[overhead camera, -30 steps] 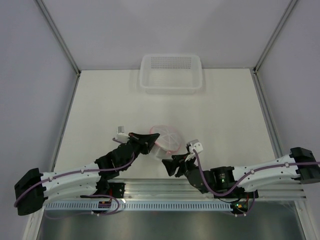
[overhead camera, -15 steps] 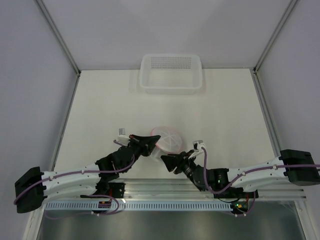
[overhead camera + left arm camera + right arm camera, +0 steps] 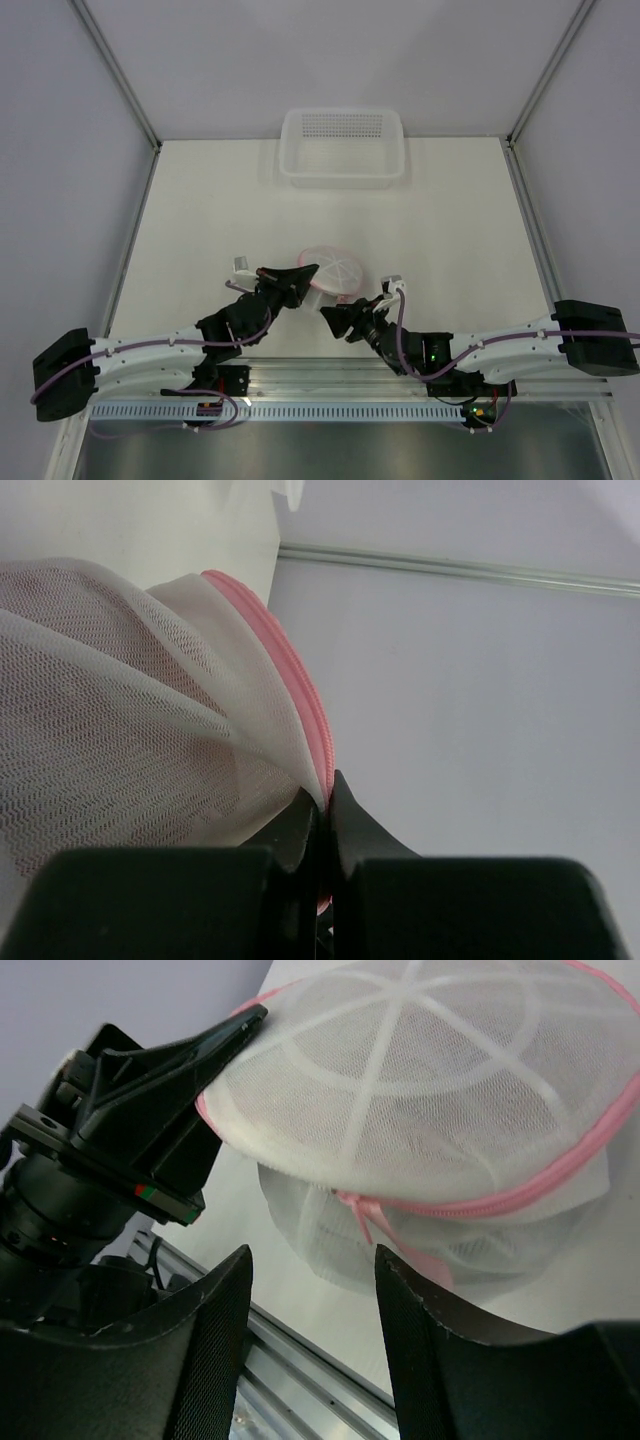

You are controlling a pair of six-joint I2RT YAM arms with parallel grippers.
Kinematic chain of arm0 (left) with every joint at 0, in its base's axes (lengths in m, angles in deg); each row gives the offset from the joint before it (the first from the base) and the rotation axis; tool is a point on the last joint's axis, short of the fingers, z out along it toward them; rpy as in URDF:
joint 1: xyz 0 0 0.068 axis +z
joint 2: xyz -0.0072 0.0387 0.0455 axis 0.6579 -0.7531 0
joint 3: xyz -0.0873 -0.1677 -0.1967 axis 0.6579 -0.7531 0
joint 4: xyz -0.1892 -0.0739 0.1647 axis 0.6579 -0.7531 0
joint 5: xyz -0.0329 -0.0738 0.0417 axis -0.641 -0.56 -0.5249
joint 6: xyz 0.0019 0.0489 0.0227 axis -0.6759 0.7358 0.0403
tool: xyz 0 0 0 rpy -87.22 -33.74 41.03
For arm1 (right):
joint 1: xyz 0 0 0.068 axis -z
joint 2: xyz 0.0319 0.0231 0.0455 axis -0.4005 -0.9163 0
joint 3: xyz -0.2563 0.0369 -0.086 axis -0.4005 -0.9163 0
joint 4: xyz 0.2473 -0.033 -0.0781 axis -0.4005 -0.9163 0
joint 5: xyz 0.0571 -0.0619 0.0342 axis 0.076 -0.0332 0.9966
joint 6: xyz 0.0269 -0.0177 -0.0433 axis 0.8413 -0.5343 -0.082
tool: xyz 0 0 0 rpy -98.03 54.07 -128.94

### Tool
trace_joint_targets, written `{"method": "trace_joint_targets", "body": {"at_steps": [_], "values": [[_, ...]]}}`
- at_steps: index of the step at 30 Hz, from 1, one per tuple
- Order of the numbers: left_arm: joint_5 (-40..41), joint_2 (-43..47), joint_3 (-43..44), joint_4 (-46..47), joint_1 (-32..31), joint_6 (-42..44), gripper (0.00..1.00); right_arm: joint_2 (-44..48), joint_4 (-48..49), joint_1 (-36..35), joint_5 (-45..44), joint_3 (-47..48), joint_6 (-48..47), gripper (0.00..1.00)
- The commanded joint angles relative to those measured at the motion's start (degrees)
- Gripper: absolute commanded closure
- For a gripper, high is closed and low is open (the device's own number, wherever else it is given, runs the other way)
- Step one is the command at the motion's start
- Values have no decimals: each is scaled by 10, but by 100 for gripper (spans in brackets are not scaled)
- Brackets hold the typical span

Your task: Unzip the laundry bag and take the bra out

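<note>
The laundry bag [image 3: 335, 276] is a small dome of white mesh with pink zipper trim, near the table's front middle. It fills the left wrist view [image 3: 120, 700] and shows in the right wrist view [image 3: 440, 1100]. My left gripper [image 3: 308, 273] is shut on the bag's pink-trimmed left edge [image 3: 322, 802] and holds it raised. My right gripper [image 3: 330, 316] is open and empty, just below the bag, its jaws either side of the hanging pink zipper pull [image 3: 365, 1222] and short of it. The bra is hidden inside the mesh.
A clear rectangular plastic basket [image 3: 342, 148] stands at the table's back edge. The metal rail [image 3: 330, 372] carrying the arm bases runs along the near edge, just below the right gripper.
My right gripper has barely moved. My left gripper keeps its hold; the bag has hardly shifted.
</note>
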Motion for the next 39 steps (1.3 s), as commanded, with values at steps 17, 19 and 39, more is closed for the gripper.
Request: {"method": "trace_joint_targets", "body": {"at_steps": [17, 19, 39], "values": [[-354, -310, 142, 263, 163, 178, 98, 213, -255, 2, -91, -5, -18, 39], [-341, -318, 149, 261, 167, 170, 98, 220, -250, 7, -93, -14, -20, 39], [-320, -351, 147, 336, 164, 72, 98, 48, -21, 204, 82, -16, -95, 44]]}}
